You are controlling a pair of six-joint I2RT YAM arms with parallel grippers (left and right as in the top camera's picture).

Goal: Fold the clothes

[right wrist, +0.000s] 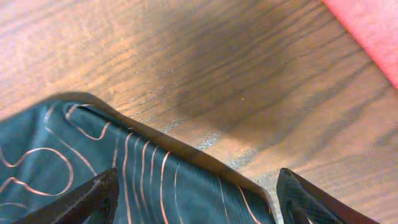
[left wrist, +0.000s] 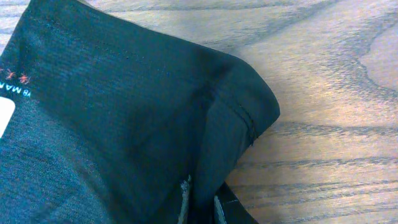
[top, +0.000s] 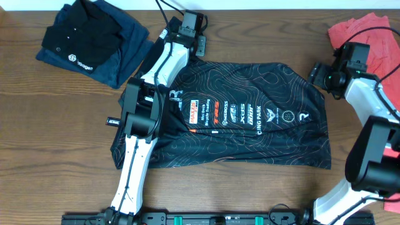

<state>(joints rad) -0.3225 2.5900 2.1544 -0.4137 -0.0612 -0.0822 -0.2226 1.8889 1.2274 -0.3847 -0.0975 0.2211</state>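
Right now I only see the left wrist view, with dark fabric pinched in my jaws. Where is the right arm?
Observer: The right gripper is at the jersey's far right corner, jaws open over the fabric edge.
Operator: Is the jersey spread out?
Observer: Yes, it's spread across the table, sponsor logos up.
Operator: Anything close by?
Observer: A coral-red garment lies on the table just right of that gripper.
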